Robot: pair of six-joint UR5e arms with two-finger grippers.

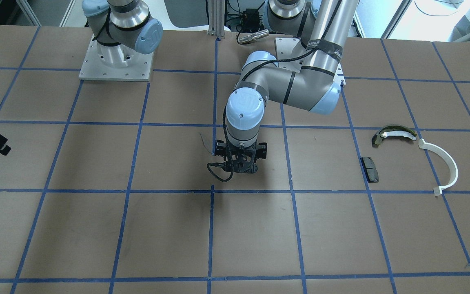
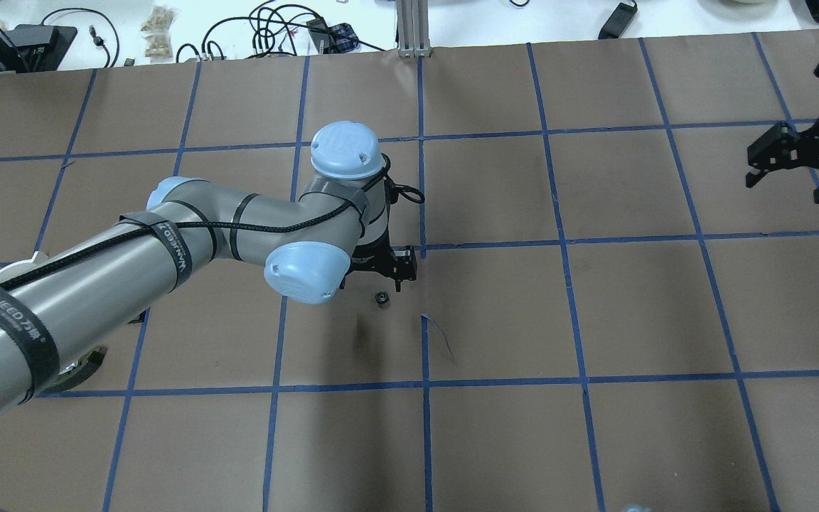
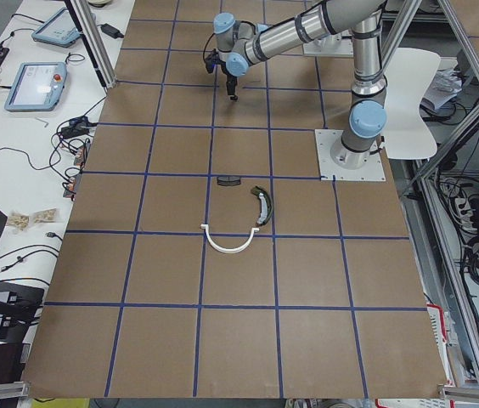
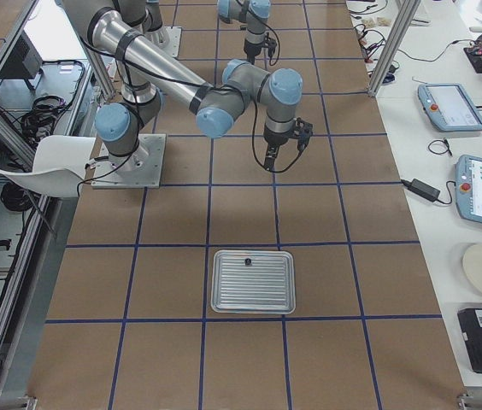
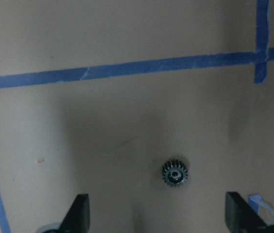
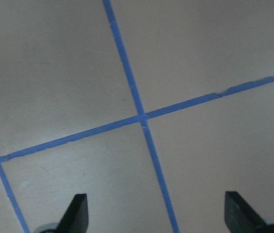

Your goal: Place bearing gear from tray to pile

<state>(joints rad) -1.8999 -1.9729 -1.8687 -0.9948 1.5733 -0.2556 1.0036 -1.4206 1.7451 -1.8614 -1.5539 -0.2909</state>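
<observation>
Bearing gear (image 5: 175, 173) on table (image 5: 103, 145) near tape (image 5: 127, 70)

The gear (image 5: 175, 173) lies on the desk (image 2: 594, 320) below the left hand (image 5: 159, 211), well apart from the pad (image 1: 370, 169), shoe (image 1: 394, 133) and half-ring (image 1: 447, 163), which lie close together.

Overhead and close, downward left-wrist views share the gear (image 5: 175, 173).

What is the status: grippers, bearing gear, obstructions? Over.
Left gripper open, over bearing gear. Right gripper open, empty. Gear flat on table, well apart from pile. No obstruction seen.
</observation>
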